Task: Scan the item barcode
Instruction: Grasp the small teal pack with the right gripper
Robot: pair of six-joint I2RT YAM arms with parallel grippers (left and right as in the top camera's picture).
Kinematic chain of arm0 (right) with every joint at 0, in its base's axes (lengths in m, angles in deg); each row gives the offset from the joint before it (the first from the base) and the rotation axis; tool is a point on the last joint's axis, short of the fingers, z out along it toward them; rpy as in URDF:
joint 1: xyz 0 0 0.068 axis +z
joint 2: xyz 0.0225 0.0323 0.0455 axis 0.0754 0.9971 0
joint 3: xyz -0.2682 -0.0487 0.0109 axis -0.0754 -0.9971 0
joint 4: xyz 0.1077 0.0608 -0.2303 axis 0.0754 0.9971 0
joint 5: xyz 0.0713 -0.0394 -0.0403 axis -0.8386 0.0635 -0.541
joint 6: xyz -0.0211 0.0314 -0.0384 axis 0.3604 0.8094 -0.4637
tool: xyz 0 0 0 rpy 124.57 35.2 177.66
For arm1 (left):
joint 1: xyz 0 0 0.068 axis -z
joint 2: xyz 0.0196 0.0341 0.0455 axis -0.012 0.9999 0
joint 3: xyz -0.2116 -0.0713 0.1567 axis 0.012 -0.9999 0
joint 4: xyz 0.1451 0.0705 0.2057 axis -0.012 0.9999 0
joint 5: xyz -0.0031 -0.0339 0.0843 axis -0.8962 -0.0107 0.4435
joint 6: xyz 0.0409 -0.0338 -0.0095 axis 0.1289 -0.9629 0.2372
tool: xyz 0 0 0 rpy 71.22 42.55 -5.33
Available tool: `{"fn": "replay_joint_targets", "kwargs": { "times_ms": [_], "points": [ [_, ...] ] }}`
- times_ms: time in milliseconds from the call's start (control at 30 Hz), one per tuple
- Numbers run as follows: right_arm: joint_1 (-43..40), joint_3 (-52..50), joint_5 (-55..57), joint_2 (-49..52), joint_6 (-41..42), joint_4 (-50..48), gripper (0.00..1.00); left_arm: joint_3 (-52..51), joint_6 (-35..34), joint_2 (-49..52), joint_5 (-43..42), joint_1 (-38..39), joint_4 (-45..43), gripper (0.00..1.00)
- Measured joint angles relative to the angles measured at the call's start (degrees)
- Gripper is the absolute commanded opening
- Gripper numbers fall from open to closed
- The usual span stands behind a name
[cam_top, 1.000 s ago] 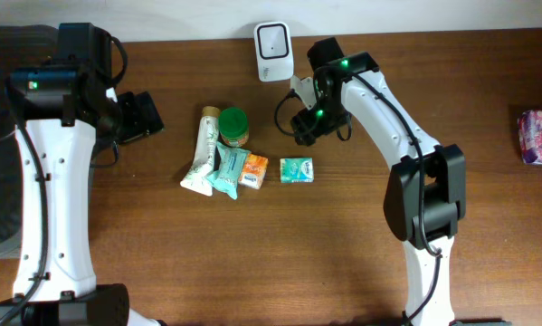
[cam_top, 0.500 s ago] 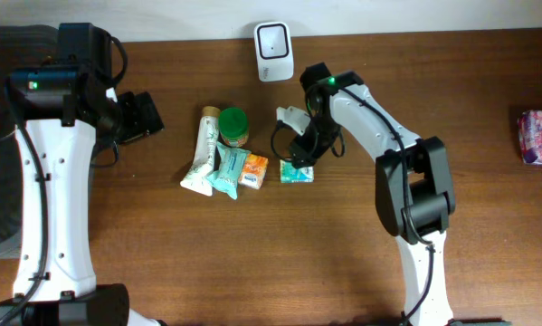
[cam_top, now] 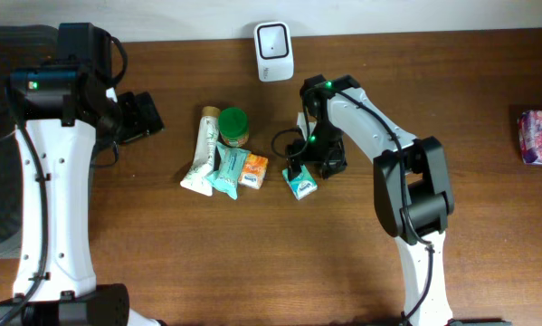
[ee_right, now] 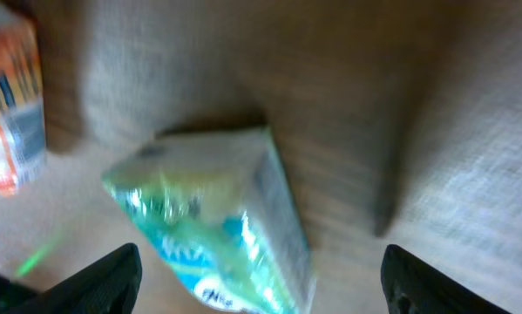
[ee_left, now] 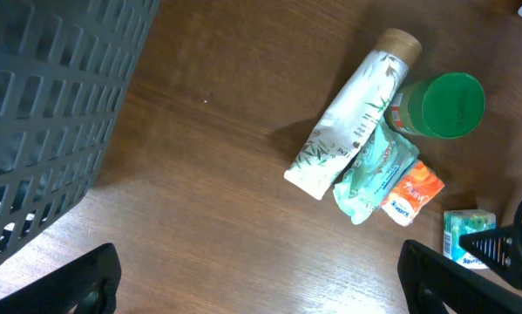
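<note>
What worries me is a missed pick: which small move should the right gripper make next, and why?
Probably close the right gripper on the small teal-and-white carton: its jaws stand open either side of it, and it lies ungripped on the brown wooden table, so it cannot yet go to the white scanner.

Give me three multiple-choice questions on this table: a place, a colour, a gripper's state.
1. Where is the white scanner?
A. at the table's far edge
B. at its near edge
C. at its left edge

2. What colour is the jar's lid?
A. red
B. green
C. blue

3. How is the right gripper?
A. shut on the jar
B. open over the teal box
C. out of sight

Answers:
A, it stands alone beyond the items.
B, the overhead view shows a green lid.
B, its jaws stand wide either side of the box.
</note>
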Motion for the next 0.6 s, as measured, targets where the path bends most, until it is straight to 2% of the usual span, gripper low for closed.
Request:
{"fn": "replay_joint_targets", "kwargs": {
  "times_ms": [67, 133, 267, 400, 433, 500, 533, 600],
  "points": [
    [-1.2, 0.0, -0.26, 0.0, -0.9, -0.9, 0.81, 0.0, 0.0, 0.0, 0.0, 0.0, 0.0, 0.99],
    [-2.54, 0.0, -2.05, 0.0, -5.84, -0.37, 0.79, 0.0, 0.02, 0.0, 0.0, 0.0, 0.0, 0.99],
    [-4.46, 0.28, -5.4, 0.0, -13.9, 5.49, 0.83, 0.0, 0.0, 0.0, 0.0, 0.0, 0.04, 0.99],
    [-7.52, 5.57, -6.05, -0.02, -15.87, 12.98, 0.84, 0.0, 0.0, 0.0, -0.02, 0.0, 0.04, 0.99],
    [-8.04, 6.97, -6.05, -0.02, -16.7, 13.9, 0.79, 0.0, 0.0, 0.0, 0.0, 0.0, 0.04, 0.99],
    [-8.11, 7.58, -6.05, -0.02, -17.42, 13.66, 0.79, 0.0, 0.02, 0.0, 0.0, 0.0, 0.02, 0.99],
    [-8.11, 7.58, -6.08, -0.02, -17.46, 12.46, 0.8, 0.0, 0.02, 0.0, 0.0, 0.0, 0.02, 0.99],
    [-8.11, 7.58, -6.05, -0.02, -17.53, 9.57, 0.95, 0.0, 0.0, 0.0, 0.0, 0.0, 0.02, 0.99]
  ]
}}
